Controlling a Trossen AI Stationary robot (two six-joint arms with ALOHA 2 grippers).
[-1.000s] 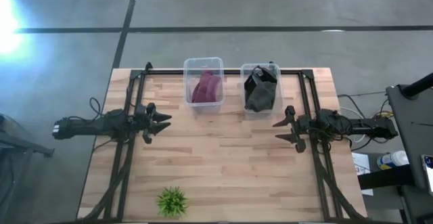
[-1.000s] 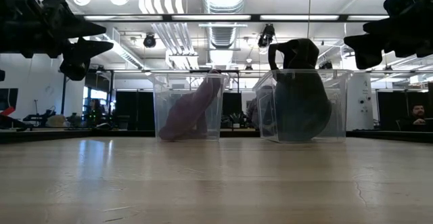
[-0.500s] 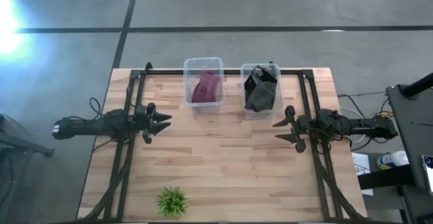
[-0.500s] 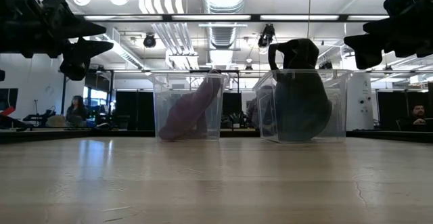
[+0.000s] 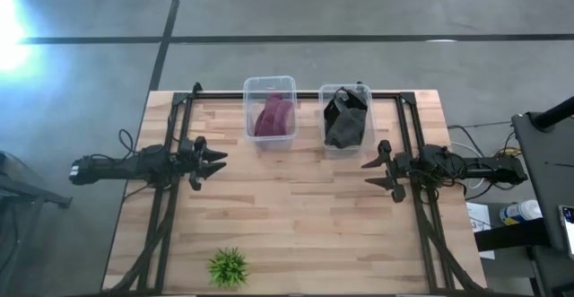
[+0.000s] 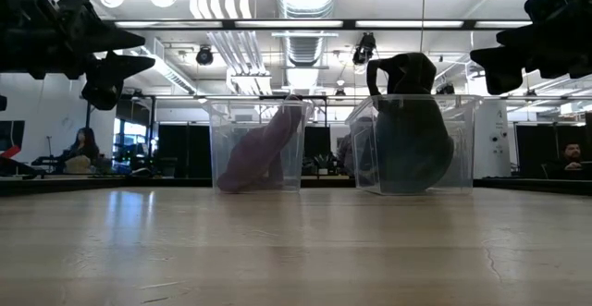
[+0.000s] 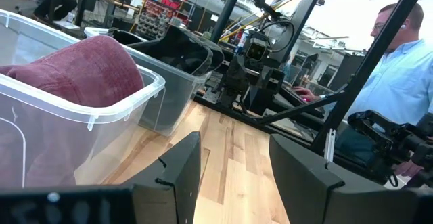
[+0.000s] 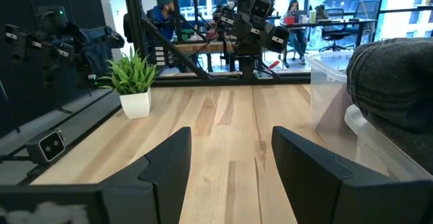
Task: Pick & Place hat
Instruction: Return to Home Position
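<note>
A maroon hat lies slumped inside the left clear bin, also seen in the left wrist view as the maroon hat. A dark grey hat sits in the right clear bin, its top poking above the rim. My left gripper hovers open above the table's left side. My right gripper hovers open on the right side. Both are clear of the bins.
A small green potted plant stands near the table's near edge, left of centre. Black frame rails run along both table sides. The two bins stand side by side at the far edge. People sit in the room beyond the table.
</note>
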